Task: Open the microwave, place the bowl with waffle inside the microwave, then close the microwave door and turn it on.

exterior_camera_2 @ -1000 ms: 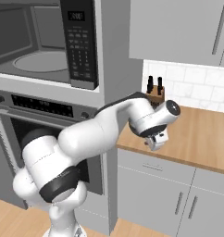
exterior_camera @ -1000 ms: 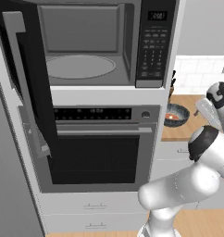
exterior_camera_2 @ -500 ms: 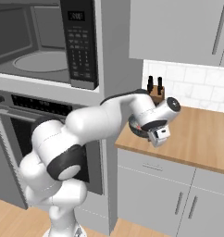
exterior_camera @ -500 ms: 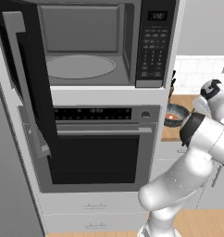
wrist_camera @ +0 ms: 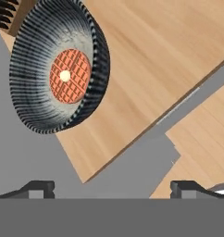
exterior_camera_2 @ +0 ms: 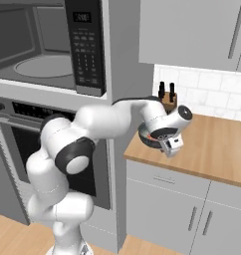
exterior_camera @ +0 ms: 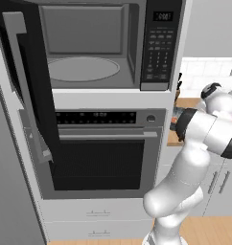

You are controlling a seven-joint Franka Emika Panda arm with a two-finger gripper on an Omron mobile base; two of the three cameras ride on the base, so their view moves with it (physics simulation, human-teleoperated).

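Observation:
The microwave (exterior_camera: 94,48) stands open, its grey cavity and glass turntable (exterior_camera: 82,69) bare. The microwave door (exterior_camera: 27,81) is swung out to the left, and the keypad (exterior_camera_2: 87,50) is on the right. On the wooden counter right of the oven column sits the dark ribbed bowl (wrist_camera: 58,69) with the orange waffle (wrist_camera: 70,76) in it. In the right base view the bowl (exterior_camera_2: 147,138) is half hidden behind my hand. My gripper (exterior_camera_2: 170,145) hangs just above the counter's front corner beside the bowl, apart from it. It is open (wrist_camera: 114,190), nothing between its fingertips (wrist_camera: 37,187).
A wall oven (exterior_camera: 101,153) with a horizontal handle sits under the microwave. A knife block (exterior_camera_2: 167,97) stands behind the bowl against the tiled wall. The counter (exterior_camera_2: 217,144) runs on to the right, with grey cabinets (exterior_camera_2: 192,219) below it and upper cabinets above.
The arm's elbow has swung left and folded in front of the counter corner, and the hand has turned toward the bowl. The jaws stay open. The bowl and door have not moved.

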